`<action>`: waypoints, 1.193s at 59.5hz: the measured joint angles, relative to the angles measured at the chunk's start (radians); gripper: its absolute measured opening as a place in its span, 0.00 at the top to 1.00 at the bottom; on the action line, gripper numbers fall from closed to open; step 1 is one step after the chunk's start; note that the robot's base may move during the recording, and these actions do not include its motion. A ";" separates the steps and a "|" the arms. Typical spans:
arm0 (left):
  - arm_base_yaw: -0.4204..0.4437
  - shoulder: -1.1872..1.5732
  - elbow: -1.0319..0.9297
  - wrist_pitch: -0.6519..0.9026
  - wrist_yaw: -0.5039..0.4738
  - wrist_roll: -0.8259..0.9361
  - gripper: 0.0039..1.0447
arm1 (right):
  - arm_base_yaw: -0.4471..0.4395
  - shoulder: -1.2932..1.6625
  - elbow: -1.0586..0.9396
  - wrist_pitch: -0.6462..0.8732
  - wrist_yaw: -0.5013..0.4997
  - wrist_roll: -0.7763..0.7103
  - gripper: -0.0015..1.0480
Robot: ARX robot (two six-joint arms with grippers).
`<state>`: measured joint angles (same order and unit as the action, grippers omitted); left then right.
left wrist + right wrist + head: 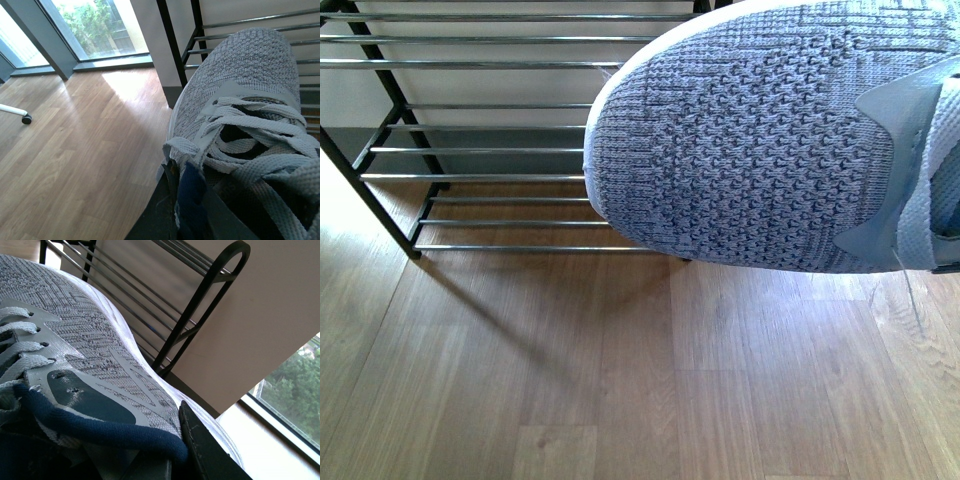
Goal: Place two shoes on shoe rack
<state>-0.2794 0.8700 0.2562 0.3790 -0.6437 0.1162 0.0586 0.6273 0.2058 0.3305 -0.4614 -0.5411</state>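
- In my front view the grey sneaker (pixel 750 150) fills the upper right of the frame with its toe towards the left. Its heel and most of the lacing are cut off by the right edge.
- It hangs above the wooden floor (pixel 620 380), where a shadow lies under it. It covers the right part of the shoe rack (pixel 480 150), so I see the chrome bars and black frame only in the upper left.
- No arm shows in this view, so what carries the sneaker here is hidden from me.
- In the left wrist view the left gripper (pixel 192 210) is clenched on the navy lining at the collar of the grey sneaker (pixel 250 65), just beside the laces. Only dark pieces of the fingers show.
- The toe there points at the shoe rack (pixel 171 42). Further off are a window (pixel 100 25) and a black caster (pixel 26 119), whose chair is out of frame.
- In the right wrist view the right gripper (pixel 175 460) pinches the navy collar of the grey sneaker (pixel 85 335). One black finger (pixel 205 450) is clear and the other is mostly hidden.
- Whether the wrist views show one sneaker or two, I cannot tell.
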 joint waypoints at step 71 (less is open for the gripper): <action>0.002 0.001 0.000 0.000 -0.005 0.000 0.99 | 0.000 0.002 -0.002 0.000 -0.001 0.000 0.99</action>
<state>-0.2775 0.8711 0.2562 0.3790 -0.6483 0.1162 0.0582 0.6292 0.2039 0.3302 -0.4622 -0.5411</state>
